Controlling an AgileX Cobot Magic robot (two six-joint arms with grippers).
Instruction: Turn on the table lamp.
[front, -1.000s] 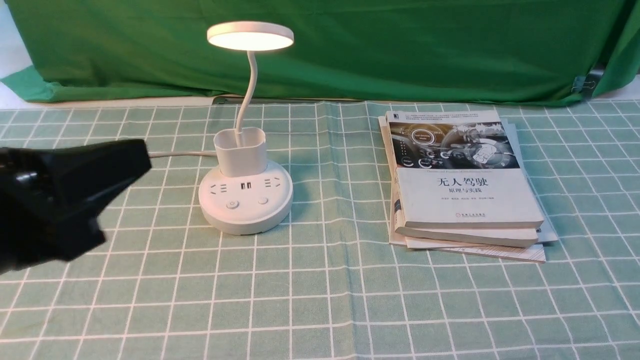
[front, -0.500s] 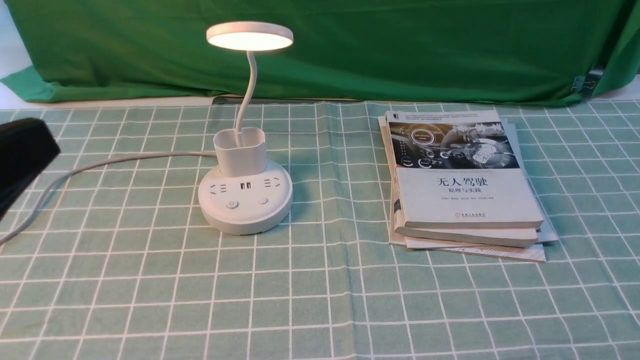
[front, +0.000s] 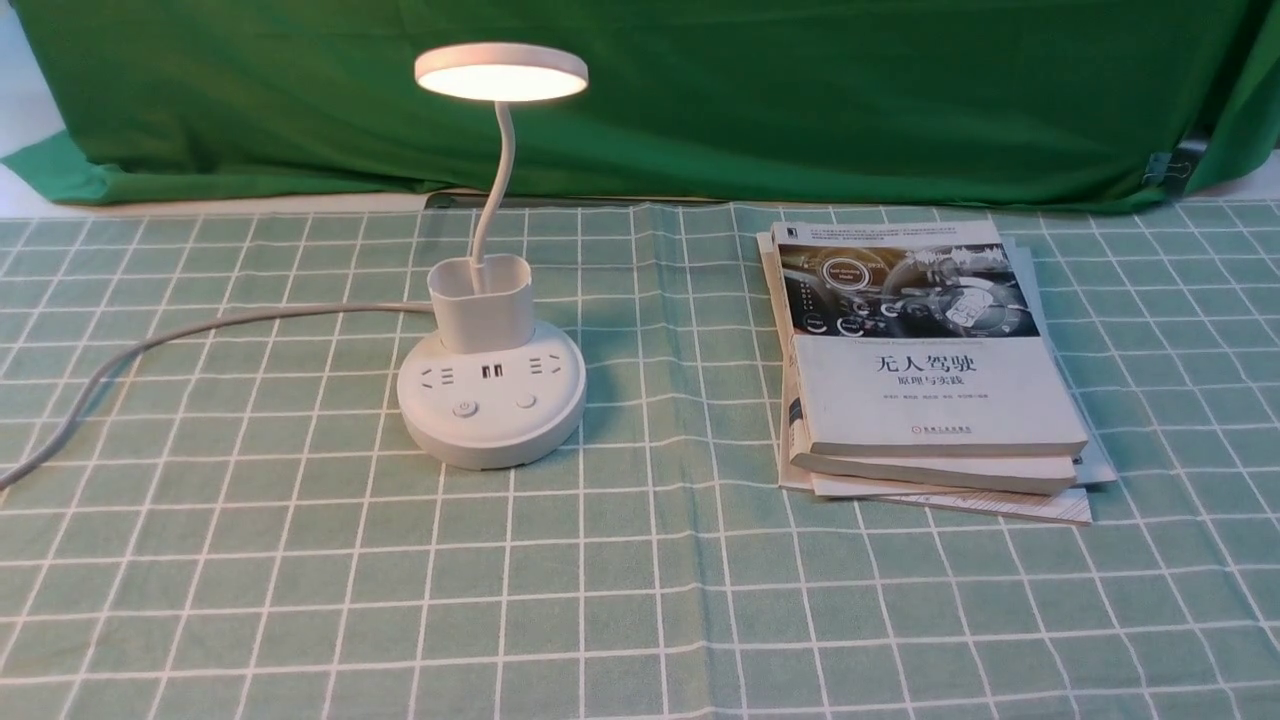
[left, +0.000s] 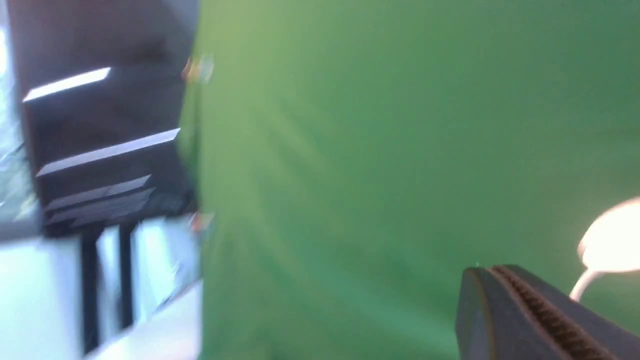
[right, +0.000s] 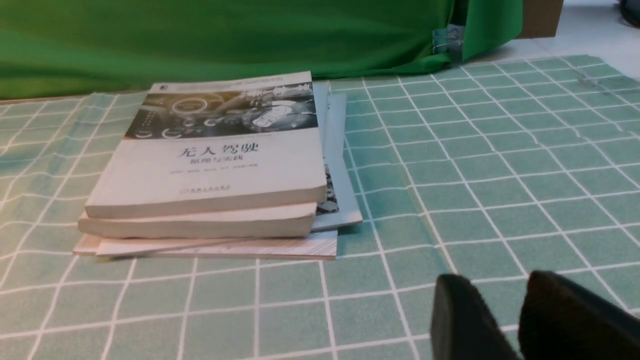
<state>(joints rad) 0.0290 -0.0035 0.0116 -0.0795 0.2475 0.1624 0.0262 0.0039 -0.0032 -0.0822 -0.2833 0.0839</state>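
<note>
The white table lamp stands left of centre on the checked cloth, and its flat round head glows. Two buttons sit on the front of its round base, and the white cord trails off to the left. Neither gripper shows in the front view. In the blurred left wrist view my left gripper is shut with nothing in it, raised against the green backdrop, with the lit lamp head beyond it. My right gripper hangs open and empty low over the cloth.
A stack of books lies right of the lamp, and the right wrist view shows the same stack of books ahead of that gripper. A green backdrop hangs along the far edge of the table.
My left gripper has pulled back to the left, away from the lamp base, and has left the front view. The lamp head stays lit throughout.
</note>
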